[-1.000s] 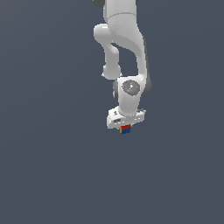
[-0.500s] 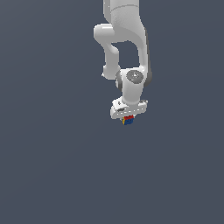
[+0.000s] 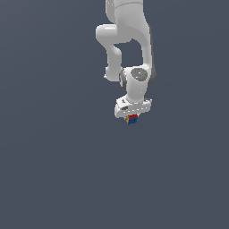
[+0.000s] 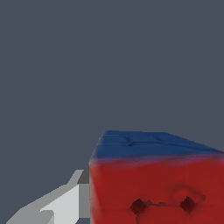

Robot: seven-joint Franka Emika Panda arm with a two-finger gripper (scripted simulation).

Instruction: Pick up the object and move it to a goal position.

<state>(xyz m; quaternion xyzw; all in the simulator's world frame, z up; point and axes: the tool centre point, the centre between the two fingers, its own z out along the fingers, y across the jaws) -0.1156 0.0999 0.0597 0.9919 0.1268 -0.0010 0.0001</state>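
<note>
White rounded arm (image 3: 127, 40) — grey joint cap.

White Panda arm (image 3: 127, 49) hangs down from the frame's top edge. Gripper (image 3: 132, 117) points down, clamped on the small cube (image 3: 132, 119); red, blue and yellow faces show just under the white hand. Plain grey backdrop, bench edges not discernible.

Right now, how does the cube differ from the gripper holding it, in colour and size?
Colour: the cube is bright, with a red face bearing dark dots, a blue face and a yellow patch, while the gripper is plain white. Size: in the exterior view the cube is much smaller than the gripper, only peeking out below it. Pose: the cube sits at the gripper's tips, the gripper pointing down. Both hang together under the arm, against plain grey.
</note>
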